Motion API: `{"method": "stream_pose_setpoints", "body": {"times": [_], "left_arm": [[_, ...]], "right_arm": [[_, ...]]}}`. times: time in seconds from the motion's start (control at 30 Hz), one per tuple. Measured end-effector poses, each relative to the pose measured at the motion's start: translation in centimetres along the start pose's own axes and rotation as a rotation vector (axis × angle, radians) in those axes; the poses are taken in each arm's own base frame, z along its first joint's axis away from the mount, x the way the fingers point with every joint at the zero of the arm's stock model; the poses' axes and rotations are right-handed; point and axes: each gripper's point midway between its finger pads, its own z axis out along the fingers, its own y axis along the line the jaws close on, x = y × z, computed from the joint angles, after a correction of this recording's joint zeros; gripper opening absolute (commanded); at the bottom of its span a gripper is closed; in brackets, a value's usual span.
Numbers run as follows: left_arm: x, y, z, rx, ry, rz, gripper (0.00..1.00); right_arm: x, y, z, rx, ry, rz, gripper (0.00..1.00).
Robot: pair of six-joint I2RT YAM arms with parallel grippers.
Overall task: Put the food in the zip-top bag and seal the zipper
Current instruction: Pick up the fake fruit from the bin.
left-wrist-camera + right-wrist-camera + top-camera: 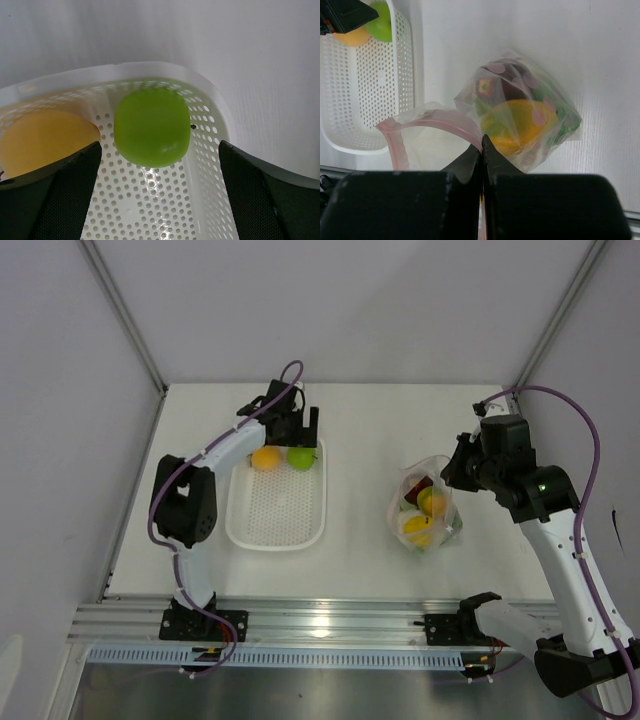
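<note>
Lettuce point(568, 123) blurs inside the zip-top bag point(520, 100), whose zipper point(455, 121) the right tool point(481, 150) pinches.

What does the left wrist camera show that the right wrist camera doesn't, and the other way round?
Only the left wrist view: that the left pincer is open, with the lime-green fruit framed between its fingers, close against the white basket corner wall. Only the right wrist view: the zip-top bag with food already inside, its mouth gaping, and the right pincer shut on the pink zipper edge. Both: the white basket, the lime-green fruit and the orange-yellow fruit beside it.
</note>
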Motion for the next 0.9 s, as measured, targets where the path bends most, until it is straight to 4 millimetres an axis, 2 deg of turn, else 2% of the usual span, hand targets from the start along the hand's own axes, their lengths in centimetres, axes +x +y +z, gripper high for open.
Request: {"method": "stream_pose_setpoints", "body": {"times": [0.2, 0.37, 0.53, 0.73, 0.83, 0.87, 0.9], "left_arm": [[0.7, -0.1, 0.6, 0.010, 0.025, -0.012, 0.98], [2.2, 0.2, 2.0, -0.003, 0.072, -0.021, 0.95], [3.4, 0.5, 2.7, -0.014, 0.108, -0.035, 0.88], [3.6, 0.5, 2.9, -0.015, 0.110, -0.037, 0.71], [3.5, 0.5, 3.0, -0.013, 0.108, -0.040, 0.53], [3.5, 0.5, 3.0, -0.013, 0.107, -0.036, 0.39], [3.5, 0.5, 3.0, -0.012, 0.105, -0.036, 0.34]], "right_arm": [[-0.1, 0.0, 0.0, -0.002, -0.004, 0.000, 0.00], [-0.1, 0.0, 0.0, 0.000, -0.005, 0.000, 0.00], [-0.1, 0.0, 0.0, 0.000, -0.005, 0.000, 0.00], [-0.1, 0.0, 0.0, 0.000, -0.004, 0.001, 0.00], [-0.1, 0.0, 0.0, 0.000, -0.004, 0.001, 0.00], [-0.1, 0.0, 0.0, 0.000, -0.004, 0.001, 0.00], [-0.1, 0.0, 0.0, 0.000, -0.004, 0.001, 0.00]]}}
